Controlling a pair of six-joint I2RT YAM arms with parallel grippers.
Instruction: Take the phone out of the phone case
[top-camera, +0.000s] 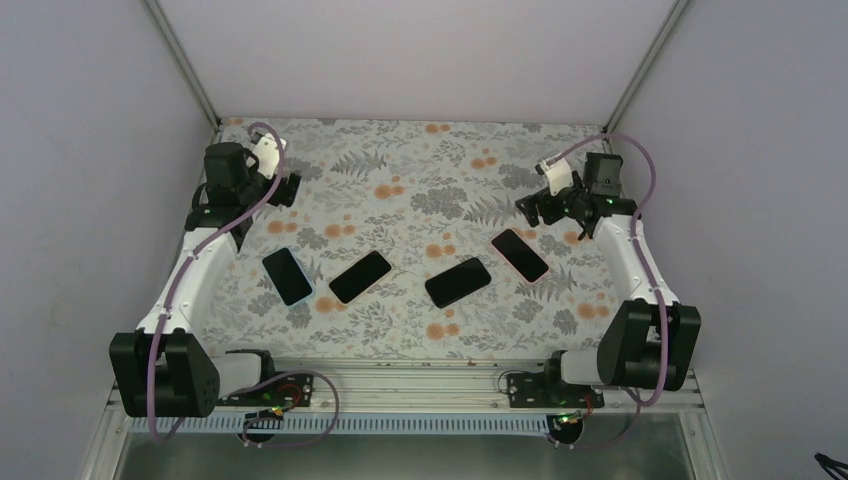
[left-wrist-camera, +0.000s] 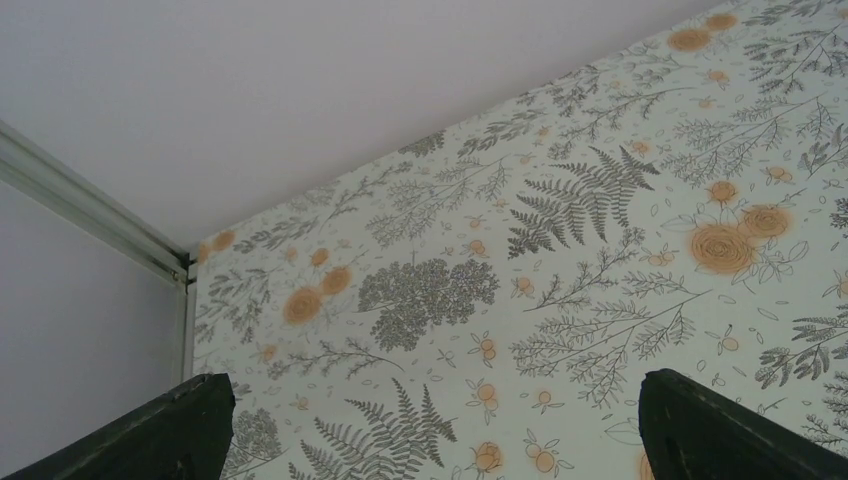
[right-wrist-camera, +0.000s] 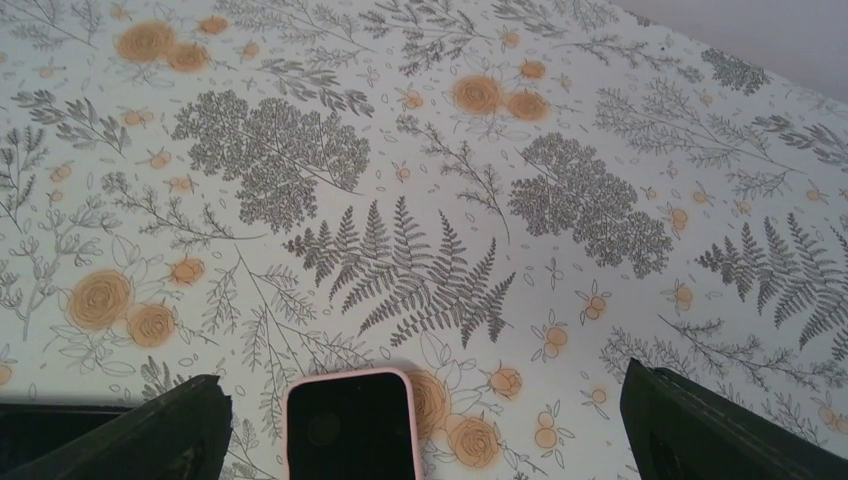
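On the flowered tablecloth (top-camera: 420, 170), four phones in a loose row, all flat, dark face up. From left to right: phone in blue case (top-camera: 288, 276), black phone (top-camera: 360, 277), second black phone (top-camera: 458, 282), phone in pink case (top-camera: 519, 255). At the left gripper (top-camera: 285, 190): fingers wide apart, nothing between them; hangs over the far left of the cloth, well apart from the blue one. At the right gripper (top-camera: 530, 208): fingers wide apart also, nothing held; hangs near the far end of the pink one, not touching it.
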